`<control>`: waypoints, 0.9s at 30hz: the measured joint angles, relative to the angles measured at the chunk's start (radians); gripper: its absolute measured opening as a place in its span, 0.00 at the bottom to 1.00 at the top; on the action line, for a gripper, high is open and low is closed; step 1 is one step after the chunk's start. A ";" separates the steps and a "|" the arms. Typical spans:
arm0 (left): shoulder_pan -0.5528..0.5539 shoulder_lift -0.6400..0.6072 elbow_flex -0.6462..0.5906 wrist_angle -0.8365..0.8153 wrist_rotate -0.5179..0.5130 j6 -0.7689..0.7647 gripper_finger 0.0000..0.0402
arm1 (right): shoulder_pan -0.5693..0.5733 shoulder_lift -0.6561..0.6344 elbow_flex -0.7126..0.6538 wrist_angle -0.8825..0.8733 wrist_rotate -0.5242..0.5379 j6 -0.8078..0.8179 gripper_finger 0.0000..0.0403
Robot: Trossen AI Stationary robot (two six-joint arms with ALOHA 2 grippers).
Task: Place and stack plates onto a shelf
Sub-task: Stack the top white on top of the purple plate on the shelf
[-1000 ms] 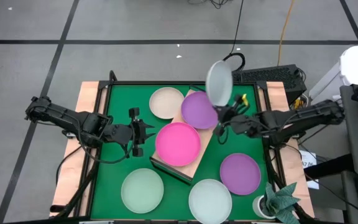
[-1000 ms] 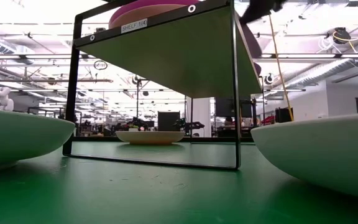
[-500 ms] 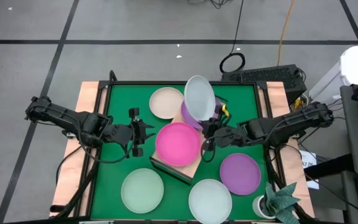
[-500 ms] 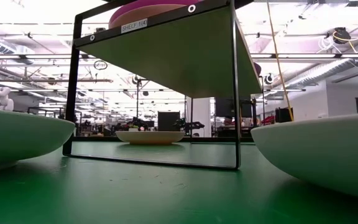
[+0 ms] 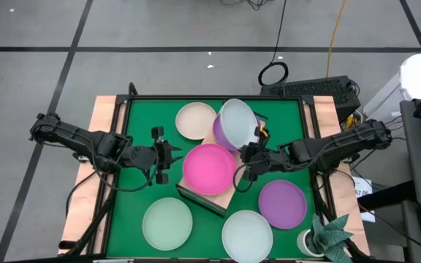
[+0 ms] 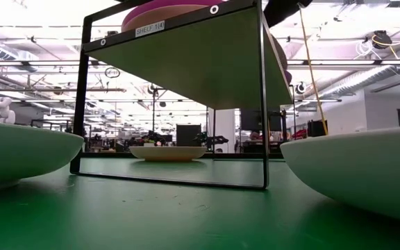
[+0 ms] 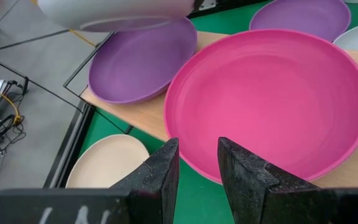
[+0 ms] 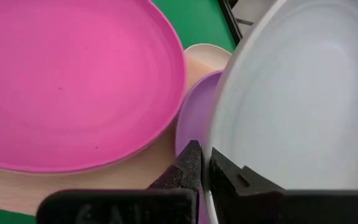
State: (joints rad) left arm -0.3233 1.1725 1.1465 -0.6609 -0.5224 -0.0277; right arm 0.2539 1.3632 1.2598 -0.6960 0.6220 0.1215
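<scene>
From above, you see the shelf (image 5: 234,191) already carrying a magenta plate (image 5: 209,168) and a purple plate (image 5: 224,132) side by side, while the right pincer (image 5: 251,155) grips a whitish-blue plate (image 5: 237,124) by its rim, tilted over the purple one; four plates are left on the desk (image 5: 132,139): a cream plate (image 5: 195,120), a mint plate (image 5: 167,223), a pale plate (image 5: 247,235) and a second purple plate (image 5: 282,203). By this count the job is roughly a third done, with stacking just beginning. The left pincer (image 5: 162,155) waits just beside the magenta plate, holding nothing. At desk height, you look under the shelf board to the cream plate beyond, with pale rims looming at both edges and a dark piece of an arm above the shelf's corner. Through the left wrist camera, its fingers (image 7: 157,175) stand a narrow gap apart, empty, facing the magenta plate. Through the right wrist camera, the fingers (image 8: 185,169) pinch the whitish-blue plate's edge, the purple plate showing just beneath it.
</scene>
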 joint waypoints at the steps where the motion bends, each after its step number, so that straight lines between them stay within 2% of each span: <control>1: 0.000 0.000 0.000 0.001 0.000 0.000 0.29 | 0.000 0.000 0.000 -0.001 0.000 0.006 0.01; 19: 0.000 0.000 0.000 0.005 0.000 0.003 0.29 | 0.002 0.030 0.000 -0.036 -0.026 0.024 0.02; 27: 0.000 0.000 0.000 0.006 0.000 0.005 0.29 | 0.001 0.030 0.000 -0.034 -0.022 0.023 0.08</control>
State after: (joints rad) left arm -0.3233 1.1723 1.1469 -0.6548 -0.5220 -0.0222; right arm 0.2550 1.3933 1.2594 -0.7303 0.5999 0.1444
